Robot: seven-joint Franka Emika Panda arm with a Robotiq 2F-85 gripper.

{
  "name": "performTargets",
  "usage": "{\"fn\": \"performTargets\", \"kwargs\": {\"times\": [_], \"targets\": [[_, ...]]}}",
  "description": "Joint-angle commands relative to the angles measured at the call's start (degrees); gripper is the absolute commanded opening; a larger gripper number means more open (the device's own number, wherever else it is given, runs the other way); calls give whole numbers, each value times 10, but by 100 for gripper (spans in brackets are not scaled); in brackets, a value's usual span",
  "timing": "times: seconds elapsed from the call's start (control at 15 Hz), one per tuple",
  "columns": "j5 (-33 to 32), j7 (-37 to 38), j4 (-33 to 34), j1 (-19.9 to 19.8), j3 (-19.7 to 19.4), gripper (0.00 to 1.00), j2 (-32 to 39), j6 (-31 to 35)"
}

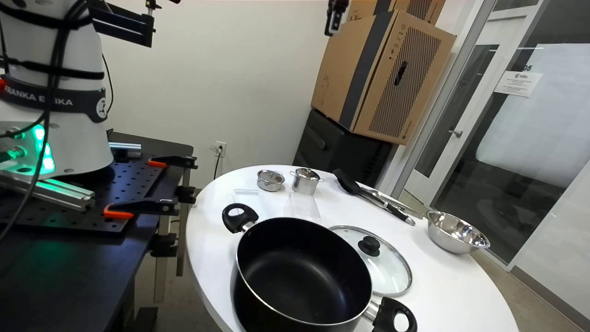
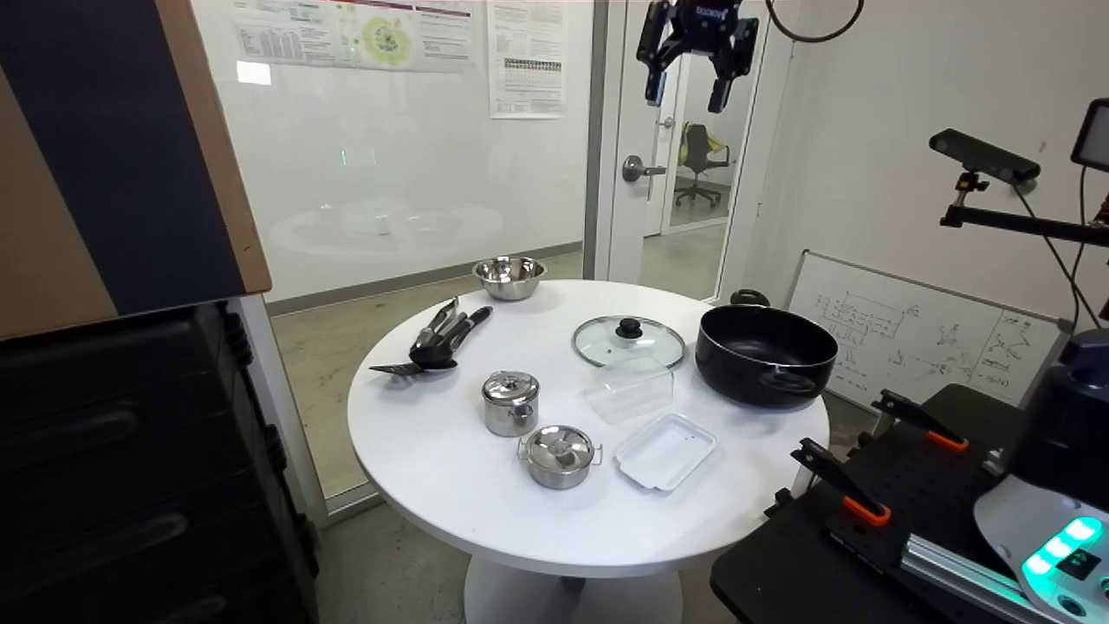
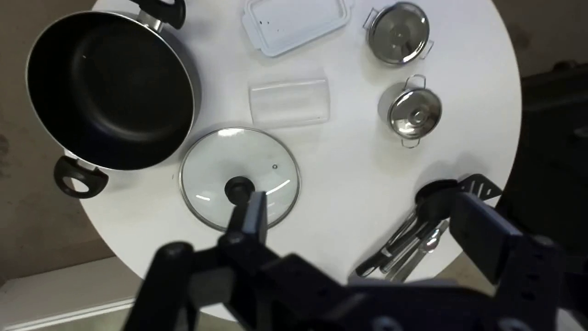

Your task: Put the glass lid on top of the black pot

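One uncropped pot (image 2: 747, 371), exterior view only

White table (image 2: 468, 485) with black pot (image 2: 767, 357), glass lid (image 2: 629, 341)

In an exterior view, the pot (image 2: 752, 366) is standing at the right of the table (image 2: 424, 451), with the lid (image 2: 619, 344) lying just left of it. A container (image 2: 639, 397) is resting before the lid, a tray (image 2: 667, 451) nearer yet. Left of the container a canister (image 2: 511, 406) is standing, and left of the tray a saucepot (image 2: 560, 459). Utensils (image 2: 436, 354) are lying farther left; behind them a bowl (image 2: 509, 284) is sitting.
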Motion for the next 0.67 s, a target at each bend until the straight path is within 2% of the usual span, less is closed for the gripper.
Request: {"fn": "performTargets", "kwargs": {"times": [0.0, 0.27, 0.6], "targets": [[-31, 60, 52, -33, -21, 100, 114, 49], [-60, 141, 98, -50, -54, 100, 220, 69], [-61, 247, 163, -32, -94, 100, 319, 61]]}}
